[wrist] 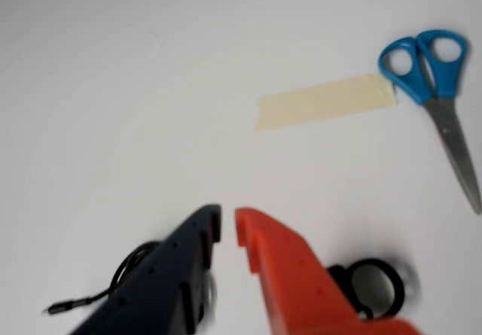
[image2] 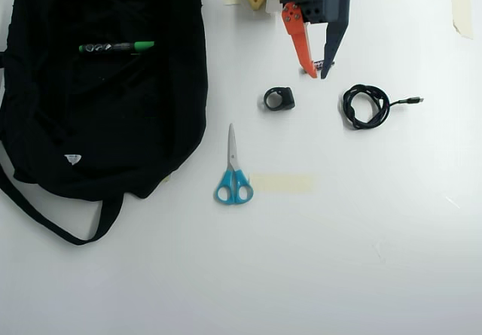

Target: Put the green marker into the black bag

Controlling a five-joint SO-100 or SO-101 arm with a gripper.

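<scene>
White tabletop [image2: 361, 260] fills both views, and your gripper [image2: 318, 74] hangs over it with its orange and dark jaws a narrow gap apart, holding nothing. Just outward in the overhead view you have a black ring [image2: 279, 98] on its left and a coiled cable [image2: 366, 106] on its right, with scissors [image2: 233, 175] and a tape strip [image2: 281, 183] nearer. Far left, the green marker [image2: 117, 47] lies on top of the black bag [image2: 98, 124].

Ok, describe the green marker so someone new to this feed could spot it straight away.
In the overhead view, find the black bag, the biggest thing, filling the upper left of the white table. The green marker lies flat on the bag's upper part, pointing left to right. It is the only thick pen: green end, dark barrel with white print, unlike the blue-handled scissors on the table beside the bag.
</scene>
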